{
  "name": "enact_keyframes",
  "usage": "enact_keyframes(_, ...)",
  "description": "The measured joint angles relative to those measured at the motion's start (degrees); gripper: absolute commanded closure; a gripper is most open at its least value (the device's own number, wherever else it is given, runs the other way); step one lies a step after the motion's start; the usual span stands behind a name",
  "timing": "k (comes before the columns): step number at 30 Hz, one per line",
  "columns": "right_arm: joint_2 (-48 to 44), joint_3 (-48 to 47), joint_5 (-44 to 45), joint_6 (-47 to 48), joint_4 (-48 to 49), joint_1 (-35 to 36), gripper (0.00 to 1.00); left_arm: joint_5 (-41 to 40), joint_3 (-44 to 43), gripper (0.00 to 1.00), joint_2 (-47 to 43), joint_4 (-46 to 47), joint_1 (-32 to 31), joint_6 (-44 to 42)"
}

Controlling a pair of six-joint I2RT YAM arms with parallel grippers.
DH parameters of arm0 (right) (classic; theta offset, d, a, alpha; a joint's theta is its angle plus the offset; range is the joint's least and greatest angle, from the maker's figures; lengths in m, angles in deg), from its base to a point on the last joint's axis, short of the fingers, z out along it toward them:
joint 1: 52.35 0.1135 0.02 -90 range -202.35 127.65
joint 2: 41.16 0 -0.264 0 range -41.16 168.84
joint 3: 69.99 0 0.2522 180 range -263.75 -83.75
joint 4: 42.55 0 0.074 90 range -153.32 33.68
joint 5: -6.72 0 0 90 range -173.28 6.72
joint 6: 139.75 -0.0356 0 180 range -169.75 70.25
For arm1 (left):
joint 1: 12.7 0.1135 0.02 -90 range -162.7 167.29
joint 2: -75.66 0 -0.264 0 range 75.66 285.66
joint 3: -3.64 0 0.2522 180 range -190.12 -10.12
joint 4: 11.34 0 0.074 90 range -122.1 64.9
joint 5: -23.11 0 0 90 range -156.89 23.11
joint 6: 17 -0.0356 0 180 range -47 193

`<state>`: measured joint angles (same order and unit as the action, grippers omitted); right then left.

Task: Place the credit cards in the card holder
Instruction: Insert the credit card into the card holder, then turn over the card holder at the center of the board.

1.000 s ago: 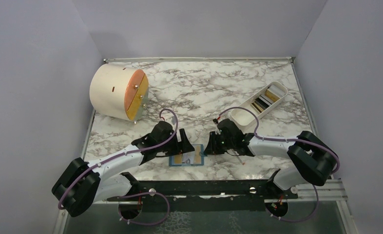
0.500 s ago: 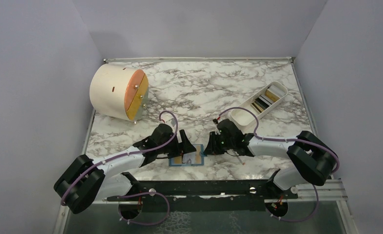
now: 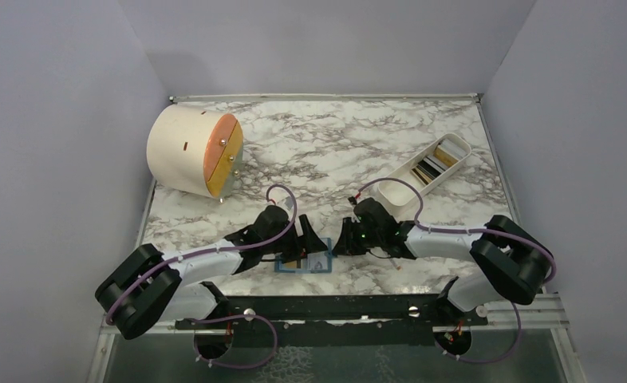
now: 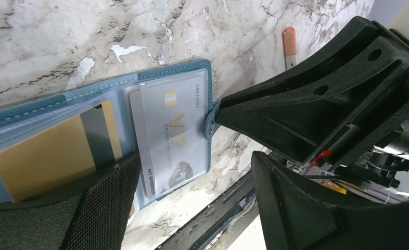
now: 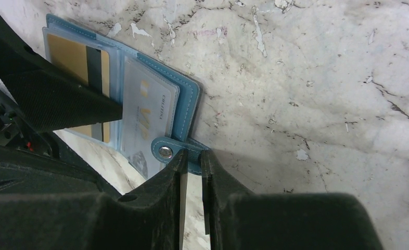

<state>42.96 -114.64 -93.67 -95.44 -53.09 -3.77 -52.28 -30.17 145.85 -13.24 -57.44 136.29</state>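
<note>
Open teal card holder [image 5: 191,94], two cards [image 5: 146,112] inside

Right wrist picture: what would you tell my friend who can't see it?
The right gripper pinches the snap tab of an open blue card holder lying on a marble table. Its clear pockets hold a gold card with a dark stripe and a silvery card, and the left gripper's finger covers part of the gold card.

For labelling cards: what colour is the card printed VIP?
The VIP card is pale grey with gold lettering; clearest in left wrist view.
</note>
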Motion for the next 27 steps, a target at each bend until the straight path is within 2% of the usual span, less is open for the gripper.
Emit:
enact_keyframes(7, -3.2, -1.1, 5.7, 1.6, -6.5, 0.5, 0.71, -2.5, -4.7, 0.17, -0.9, -7.1, -0.8, -3.5)
enact_keyframes(14, -6.4, -5.2, 9.1, 3.2, -13.6, 0.5, 0.70, -6.5, -8.6, 0.14, -4.7, -15.6, 0.9, -7.8)
enact_keyframes(21, -7.6, -7.3, 7.9, 1.6, -12.9, 1.8, 0.73, -4.8, -7.8, 0.12, -8.7, -20.1, 10.5, -10.8)
enact_keyframes(27, -2.5, -10.5, 6.4, -0.8, -10.2, 5.4, 0.76, 0.2, -4.1, 0.12, -12.5, -19.5, 16.5, -11.3)
